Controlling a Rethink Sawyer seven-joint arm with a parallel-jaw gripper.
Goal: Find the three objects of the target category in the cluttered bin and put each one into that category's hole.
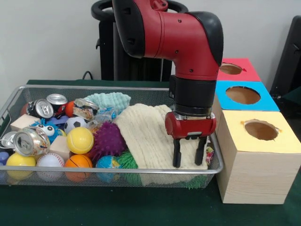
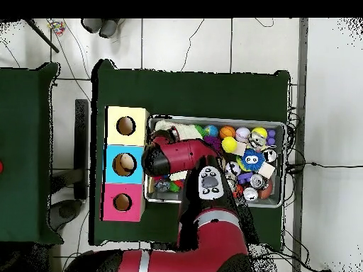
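Front view: gripper [image 1: 188,157] hung over the wire bin's [image 1: 117,175] box-side end, fingers [image 1: 177,155] pointing straight down and spread apart, nothing between them, tips at the cream cloth [image 1: 146,136]. Cloth's long axis ran from the bin's far rim toward its near rim, draped across the bin's box-side half.

Beside the bin stood 3 boxes in a row, each w/ a round hole on top: yellow box [image 1: 256,155] nearest, blue box [image 1: 244,96] behind it, red box [image 1: 235,69] farthest.

At the bin's other end: crushed can [image 1: 30,141] lying on its side, lid facing the near rim; 2nd can [image 1: 41,108] also on its side at the far rim. No readable writing on either. Yellow ball [image 1: 80,140], purple spiky ball [image 1: 109,140], orange basketball [image 1: 78,162] and baseball [image 1: 50,161] sat between cans and cloth.

Overhead view: arm [image 2: 181,157] covered the bin's box-side end.
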